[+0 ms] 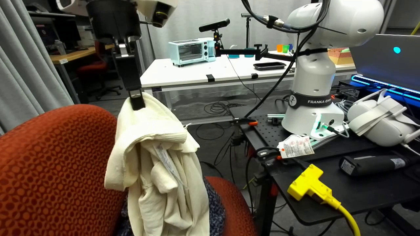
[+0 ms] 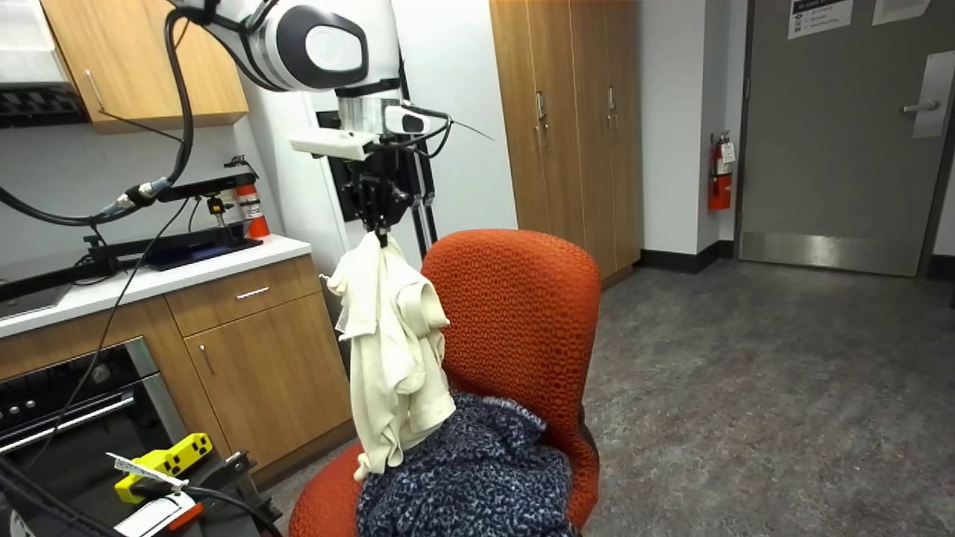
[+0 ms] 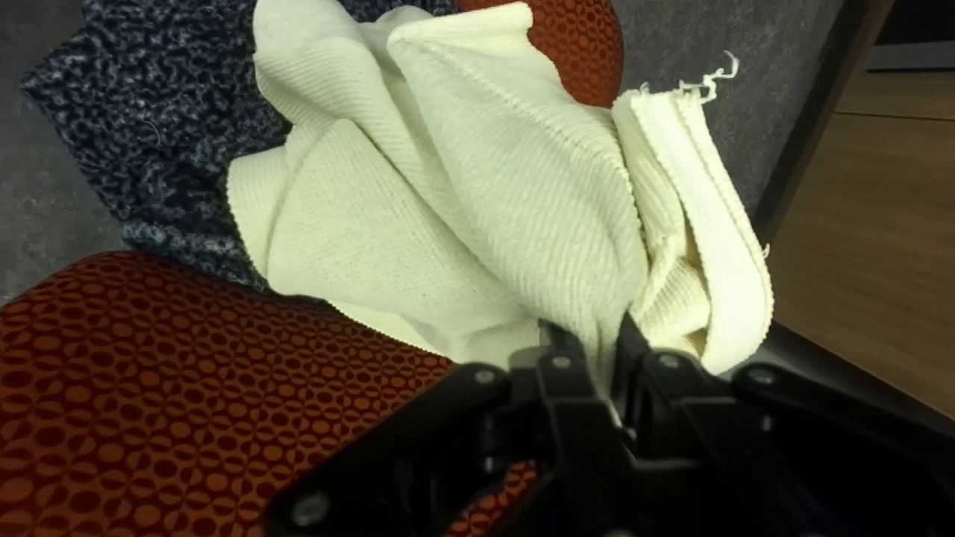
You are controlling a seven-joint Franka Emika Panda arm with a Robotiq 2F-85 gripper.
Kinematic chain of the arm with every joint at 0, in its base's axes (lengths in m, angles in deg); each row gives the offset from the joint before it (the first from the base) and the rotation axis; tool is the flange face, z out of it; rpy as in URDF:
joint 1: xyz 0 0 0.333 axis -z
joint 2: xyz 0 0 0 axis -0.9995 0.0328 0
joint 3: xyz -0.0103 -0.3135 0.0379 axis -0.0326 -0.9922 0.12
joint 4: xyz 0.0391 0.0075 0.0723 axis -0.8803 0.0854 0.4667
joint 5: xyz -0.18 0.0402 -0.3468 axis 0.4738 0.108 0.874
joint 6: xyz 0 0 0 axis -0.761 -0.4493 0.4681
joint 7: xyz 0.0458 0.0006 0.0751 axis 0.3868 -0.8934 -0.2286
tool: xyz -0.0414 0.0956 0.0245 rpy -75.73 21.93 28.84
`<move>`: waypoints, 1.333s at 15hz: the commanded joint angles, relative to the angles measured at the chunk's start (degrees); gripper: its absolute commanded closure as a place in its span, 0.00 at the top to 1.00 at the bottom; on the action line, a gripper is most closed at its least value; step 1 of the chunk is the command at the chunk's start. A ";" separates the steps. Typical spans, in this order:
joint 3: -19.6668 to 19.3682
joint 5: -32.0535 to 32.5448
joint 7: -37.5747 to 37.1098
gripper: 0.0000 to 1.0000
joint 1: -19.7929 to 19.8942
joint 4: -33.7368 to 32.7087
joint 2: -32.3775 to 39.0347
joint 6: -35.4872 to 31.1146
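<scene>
claw [image 3: 593, 341]: nearly closed, pinching cream cloth [image 2: 395, 328] up top
cream cloth: hanging over seat of orange chair [image 2: 515, 313]
pinch: small bite + bulky folds, cld slip imo
dark fabric [image 2: 477, 470]: might get dragged if hems snag

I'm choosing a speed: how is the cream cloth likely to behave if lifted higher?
Probably floppy: the cream cloth hangs in loose folds from the gripper. It looks unlikely to slip easily, given its ribbed texture. The loose threads at one corner might snag, since they stick out from the edge.
</scene>
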 commanded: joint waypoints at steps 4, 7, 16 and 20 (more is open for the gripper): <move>-0.52 2.98 2.68 0.69 2.40 -6.19 4.55 -0.38; -0.39 2.40 1.87 0.90 3.02 -6.11 3.91 -2.35; -0.87 1.89 1.38 1.00 4.57 -4.83 4.00 -8.23; -0.90 1.87 1.37 1.00 4.71 -4.68 4.14 -8.61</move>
